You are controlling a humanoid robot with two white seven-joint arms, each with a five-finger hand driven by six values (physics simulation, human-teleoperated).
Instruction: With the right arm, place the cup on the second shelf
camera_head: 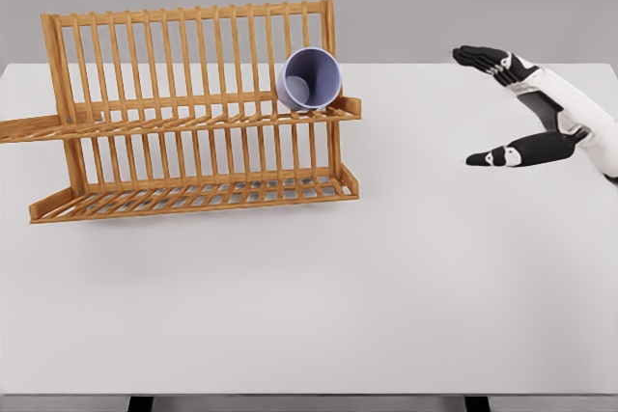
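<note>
A lavender cup (pixel 310 79) lies on its side on the upper shelf of a wooden two-tier dish rack (pixel 193 113), at that shelf's right end, its mouth facing me. My right hand (pixel 497 108) hovers above the table well to the right of the rack, fingers together and thumb held apart, holding nothing. The left arm does not show.
The rack stands on the back left of a white table (pixel 319 306). Its lower shelf (pixel 193 198) holds nothing. A wooden side wing (pixel 29 128) juts out at the rack's left.
</note>
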